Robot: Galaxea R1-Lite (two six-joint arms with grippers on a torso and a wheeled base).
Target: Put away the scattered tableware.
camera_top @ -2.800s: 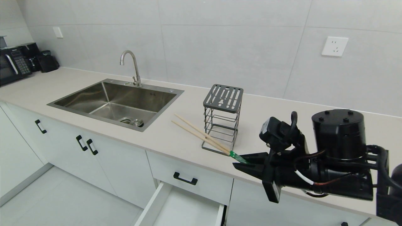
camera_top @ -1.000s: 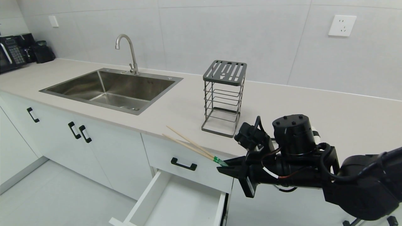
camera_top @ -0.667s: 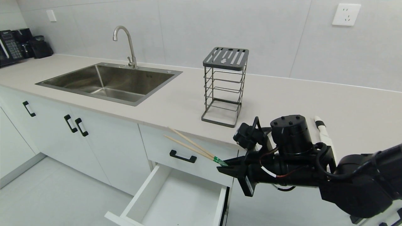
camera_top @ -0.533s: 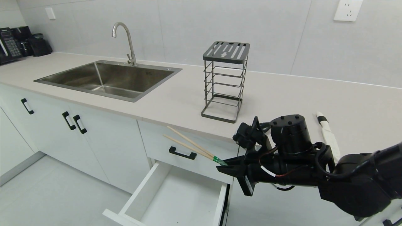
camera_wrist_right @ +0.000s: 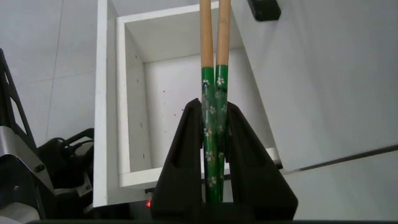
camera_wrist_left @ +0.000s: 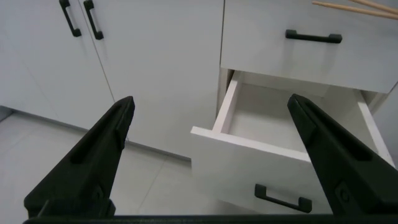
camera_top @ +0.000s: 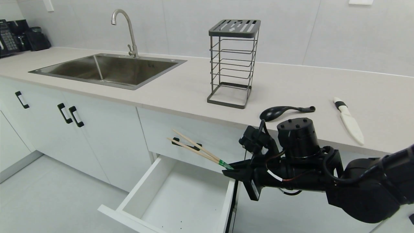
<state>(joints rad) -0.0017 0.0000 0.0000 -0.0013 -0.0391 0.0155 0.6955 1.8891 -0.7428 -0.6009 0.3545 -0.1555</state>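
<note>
- Carrying the chopsticks [camera_top: 197,151] to the open drawer [camera_top: 140,189], by the look of the pose: put-away step under way, release not yet made.
- Gripping them at their green-painted ends between the closed fingers of the right gripper [camera_top: 231,170], with the bare tips slanting up in front of the shut upper drawer front [camera_top: 161,129] and the shafts over the open drawer's mouth.
- Showing, from the right wrist, both chopsticks [camera_wrist_right: 211,56] side by side in the right gripper [camera_wrist_right: 213,124], running lengthwise over the white drawer [camera_wrist_right: 124,99].
- Holding nothing with the left gripper [camera_wrist_left: 211,102]: fingers spread wide, low before the cabinet fronts, facing the corner of the drawer [camera_wrist_left: 225,115].
- Next, most likely: lower the wrist, level the sticks inside the walls, then part the fingers.
- Waiting on the countertop [camera_top: 181,94], near its front edge and right of the wire rack [camera_top: 233,64]: a black spoon [camera_top: 278,111] and a white knife [camera_top: 349,121].
- Minding edges: the counter lip and the upper drawer's black handle close behind the stick tips; the side walls and front panel below.
- Finding the most room straight down, between the drawer's walls.
</note>
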